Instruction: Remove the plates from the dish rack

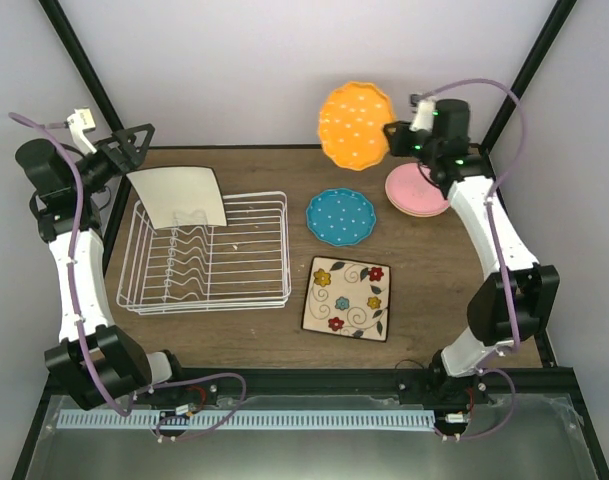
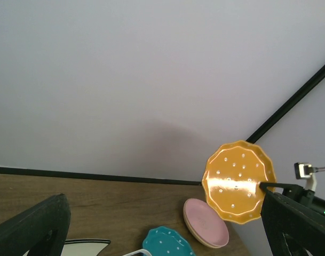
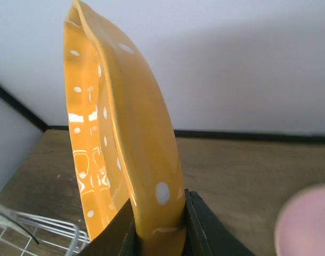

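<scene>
Gripping the orange plate (image 1: 355,124) by its right rim in the right hand (image 3: 159,234), fingers nearly closed and clamped on both faces, holding it on edge high above the desk (image 1: 434,300), well to the right of the rack (image 1: 246,262) and beyond it. Probably keeping it upright because that is how a plate comes out from between prongs, and high for clearing the pink plate (image 1: 420,190) lying below. Poising the left hand (image 1: 134,145), wide open and gripping nothing, just over the upper corner of the cream plate (image 1: 179,197), the only one leaning on edge at the rack's left end. Leaving the teal plate (image 1: 341,217) and flowered plate (image 1: 347,298) lying flat to the right of the rack, apart from each other, seemingly keeping room for each landing.
</scene>
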Motion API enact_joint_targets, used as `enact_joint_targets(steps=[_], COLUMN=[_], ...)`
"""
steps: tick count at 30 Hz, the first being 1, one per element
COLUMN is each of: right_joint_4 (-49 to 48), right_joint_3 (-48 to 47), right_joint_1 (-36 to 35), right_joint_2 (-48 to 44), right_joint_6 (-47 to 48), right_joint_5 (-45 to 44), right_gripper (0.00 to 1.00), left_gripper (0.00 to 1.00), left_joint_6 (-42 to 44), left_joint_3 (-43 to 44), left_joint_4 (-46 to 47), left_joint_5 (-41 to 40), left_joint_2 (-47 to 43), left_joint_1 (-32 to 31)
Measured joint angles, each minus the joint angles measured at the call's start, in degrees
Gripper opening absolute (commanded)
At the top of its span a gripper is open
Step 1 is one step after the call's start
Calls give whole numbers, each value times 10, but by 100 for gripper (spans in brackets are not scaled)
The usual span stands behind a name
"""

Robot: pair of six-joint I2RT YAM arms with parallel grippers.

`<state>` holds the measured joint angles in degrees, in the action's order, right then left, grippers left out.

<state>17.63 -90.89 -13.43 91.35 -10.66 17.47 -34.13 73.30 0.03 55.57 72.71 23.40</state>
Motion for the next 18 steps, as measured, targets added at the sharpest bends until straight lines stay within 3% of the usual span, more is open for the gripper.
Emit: enact_joint_targets(steps=[2,5,11,18], right_joint_4=[14,30,65,69], right_joint_3=[16,44,125,178], right_joint_1=[64,104,97,88], right_joint_2=[6,24,80,93], right_joint_6=[-45,-86,-127,-134], right_joint_5=[25,67,158,187], right_gripper=[1,1,1,1], left_gripper=[100,100,100,100], left_joint_6=[-1,-2,-1,-1], left_joint_3=[0,0,0,0], left_joint_4=[0,0,-1,-1], left_joint_5=[0,0,1,2], left_joint_2=[2,2,2,2], left_joint_1=[0,-1,-1,-1])
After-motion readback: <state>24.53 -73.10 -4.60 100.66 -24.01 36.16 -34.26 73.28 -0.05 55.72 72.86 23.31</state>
